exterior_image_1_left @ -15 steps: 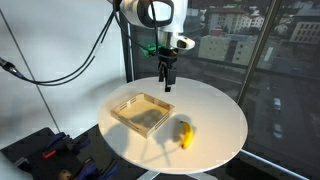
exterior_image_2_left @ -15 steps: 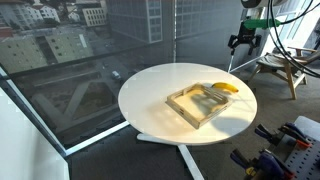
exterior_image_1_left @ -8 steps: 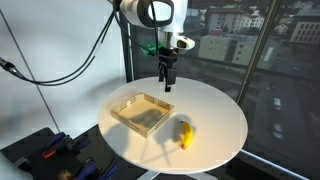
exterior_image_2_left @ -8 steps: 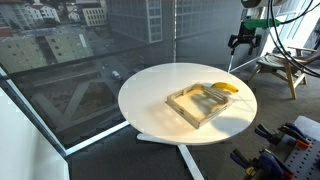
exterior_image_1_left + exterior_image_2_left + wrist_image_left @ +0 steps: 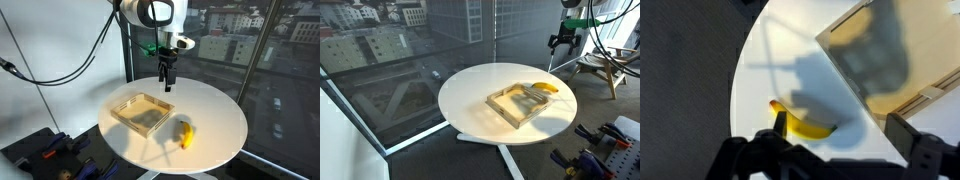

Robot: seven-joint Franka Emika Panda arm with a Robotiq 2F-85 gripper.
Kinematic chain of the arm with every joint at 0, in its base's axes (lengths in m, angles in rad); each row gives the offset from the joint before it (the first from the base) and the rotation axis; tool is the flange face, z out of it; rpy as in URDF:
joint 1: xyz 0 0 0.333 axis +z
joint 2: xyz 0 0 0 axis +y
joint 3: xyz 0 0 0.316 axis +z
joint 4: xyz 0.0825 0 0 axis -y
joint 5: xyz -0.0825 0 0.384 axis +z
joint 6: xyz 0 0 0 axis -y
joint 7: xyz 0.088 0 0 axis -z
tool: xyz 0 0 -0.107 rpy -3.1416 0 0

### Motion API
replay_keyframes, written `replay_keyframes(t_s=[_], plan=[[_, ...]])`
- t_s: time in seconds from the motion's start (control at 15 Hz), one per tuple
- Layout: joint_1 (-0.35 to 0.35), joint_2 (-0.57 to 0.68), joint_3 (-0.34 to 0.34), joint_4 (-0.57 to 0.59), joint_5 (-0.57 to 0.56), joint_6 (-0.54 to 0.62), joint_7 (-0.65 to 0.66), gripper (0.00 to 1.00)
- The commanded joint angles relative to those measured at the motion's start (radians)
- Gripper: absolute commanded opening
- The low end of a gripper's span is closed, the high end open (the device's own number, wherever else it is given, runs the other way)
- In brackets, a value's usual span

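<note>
Banana (image 5: 184,133) on the round white table (image 5: 215,110), just beside one corner of the shallow wooden tray (image 5: 127,102) and outside it. Touching the rim or barely apart: cannot tell at this size. Seen in both exterior views, yellow, unpeeled, lying flat on its side.

Gripper (image 5: 167,88) hanging well above the table, pointing straight down, jaws spread wide with nothing between them and nothing touched. Only one arm on the rig, hence no choice of nearer side.

Key relation: banana lower than the gripper and off to one side, toward the near table edge in an exterior view, with the tray's corner close alongside. From the wrist camera, banana (image 5: 800,125) low in the picture, roughly in the gap between the two dark fingers (image 5: 930,150), closer to one than to the other; tray (image 5: 850,80) up and to the side, partly in shadow. Long axis slanting across that view, stem end higher, curved body sweeping down and along, more nearly in line with the finger gap than square across it. Judged only roughly, given the blur.

No brand, sticker, label or lettering readable anywhere: none on banana, tray or table, and markings on the arm too small to make out.
</note>
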Motion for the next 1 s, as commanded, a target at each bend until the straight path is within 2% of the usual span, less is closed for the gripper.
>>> replay_keyframes(t_s=[0.0, 0.47, 0.93], plan=[[-0.006, 0.0, 0.006, 0.002, -0.001, -0.002, 0.0, 1.0], [-0.009, 0.022, 0.005, 0.031, -0.001, -0.004, 0.005, 1.0], [-0.028, 0.075, -0.008, 0.116, 0.009, -0.01, 0.01, 1.0]])
